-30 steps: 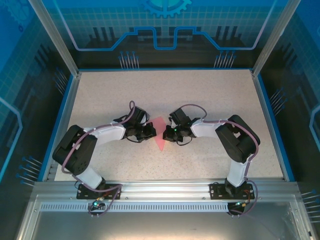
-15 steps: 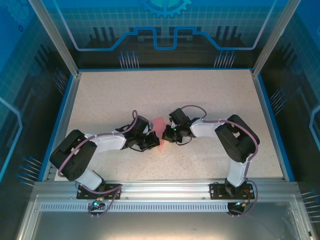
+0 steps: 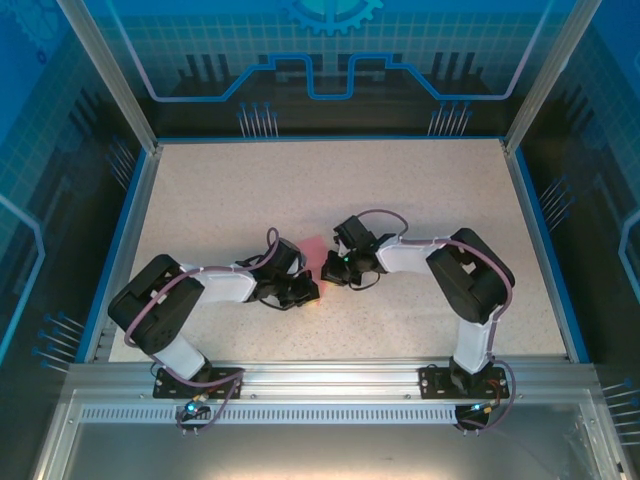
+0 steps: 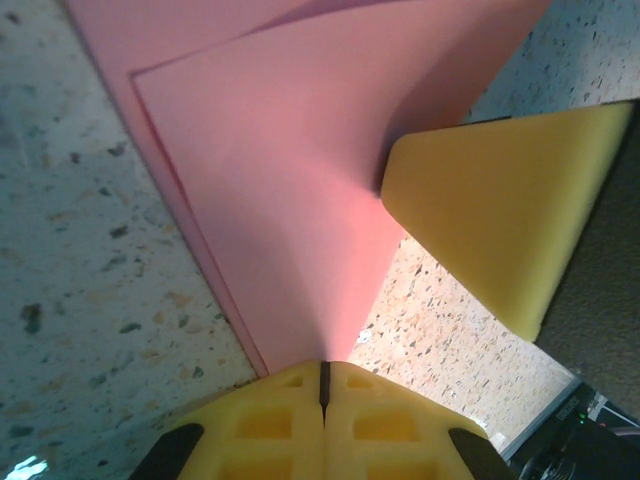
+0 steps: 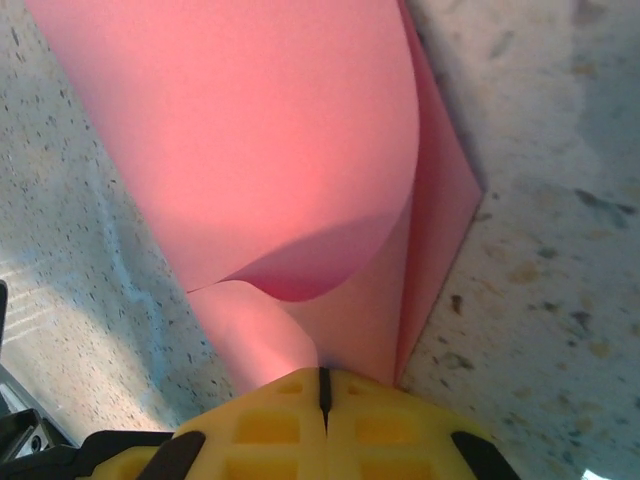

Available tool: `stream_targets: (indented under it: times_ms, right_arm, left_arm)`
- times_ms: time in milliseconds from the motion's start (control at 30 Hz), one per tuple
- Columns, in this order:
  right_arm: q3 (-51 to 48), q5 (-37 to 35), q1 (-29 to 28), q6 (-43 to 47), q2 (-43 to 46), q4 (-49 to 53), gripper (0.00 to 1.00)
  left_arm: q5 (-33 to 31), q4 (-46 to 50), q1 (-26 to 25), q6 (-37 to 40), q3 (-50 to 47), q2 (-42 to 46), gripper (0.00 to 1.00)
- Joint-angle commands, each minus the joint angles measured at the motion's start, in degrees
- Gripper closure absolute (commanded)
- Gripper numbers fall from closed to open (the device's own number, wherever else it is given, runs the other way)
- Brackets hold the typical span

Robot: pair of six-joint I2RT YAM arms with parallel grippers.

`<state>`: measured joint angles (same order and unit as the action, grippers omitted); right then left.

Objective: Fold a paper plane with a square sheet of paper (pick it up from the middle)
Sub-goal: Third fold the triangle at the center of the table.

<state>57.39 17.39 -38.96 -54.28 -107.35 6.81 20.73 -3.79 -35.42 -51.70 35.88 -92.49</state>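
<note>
The paper (image 3: 313,247) is pinched at its near tip by the left gripper (image 4: 323,372). Its right side is seemingly clamped by the right gripper (image 5: 322,380).

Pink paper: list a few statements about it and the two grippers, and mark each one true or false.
1. The left gripper is shut on an edge of the paper. True.
2. The right gripper is open and clear of the paper. False: its yellow fingers are closed together, pinching the paper.
3. The paper lies flat in a single layer. False: it is folded into overlapping layers, and one flap curls up in the right wrist view.
4. The paper sits between the two grippers on a speckled table. True.
</note>
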Motion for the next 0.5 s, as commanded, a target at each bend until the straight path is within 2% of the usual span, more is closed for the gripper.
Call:
stream_targets:
  times_ms: [0,267,467]
  right_arm:
    - [1.23,-1.88,0.98,9.33,-1.96,1.65,0.93]
    - [1.88,1.80,4.51,19.91,-3.03,-3.24,0.89]
    - [4.19,1.86,8.05,21.06,-4.54,-2.49,0.88]
  left_arm:
    - [-3.28,7.25,-0.47,2.25,-1.20,-1.38,1.00]
    - [-4.36,9.34,-0.48,3.60,-1.10,-1.99,1.00]
    - [-4.56,9.94,-0.45,3.76,-1.25,-2.17,1.00]
